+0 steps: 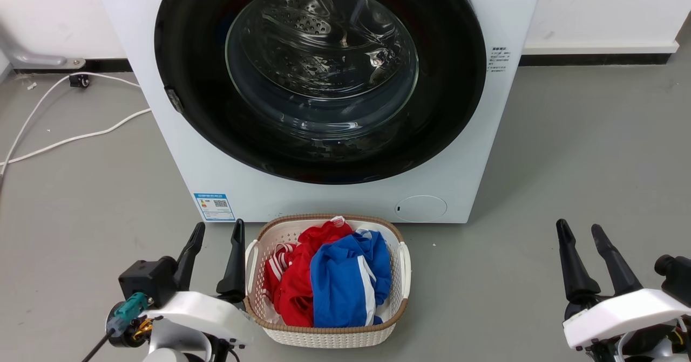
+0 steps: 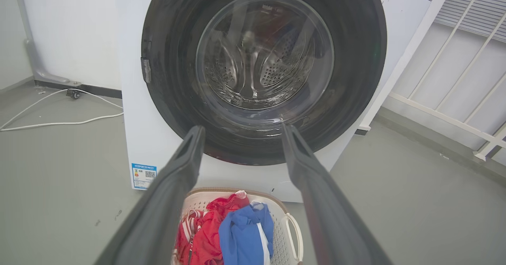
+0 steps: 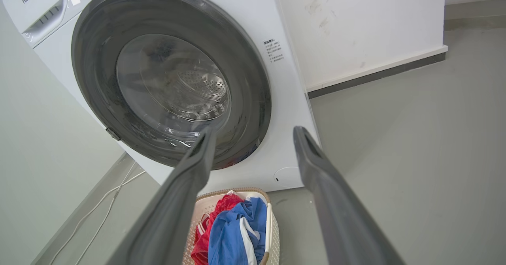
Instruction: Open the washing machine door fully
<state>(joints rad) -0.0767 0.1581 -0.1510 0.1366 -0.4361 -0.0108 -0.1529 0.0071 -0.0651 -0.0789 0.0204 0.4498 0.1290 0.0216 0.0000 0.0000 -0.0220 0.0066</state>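
Washer [image 1: 216,173]: stands on the floor at upper centre of the head view, front toward the camera.

Door [image 1: 321,76]: covers most of the washer front and sits flush against it, with no gap visible at any rim. Finding: the task is not begun; the unlatching and the whole swing are still to do. The door faces out toward the robot with its plane upright. Being round, it has no long axis.

Basket [image 1: 324,336]: lower centre, just before the washer, holding red and blue clothes.

Left end effector [image 1: 219,224]: lower left, just beside the basket, fingers spread, empty.

Right end effector [image 1: 578,224]: lower right, well apart from the basket, fingers spread, empty.

Catch [image 1: 174,98]: on the door's rim at centre left. Judged the releasing edge; the hinge is not confirmed.
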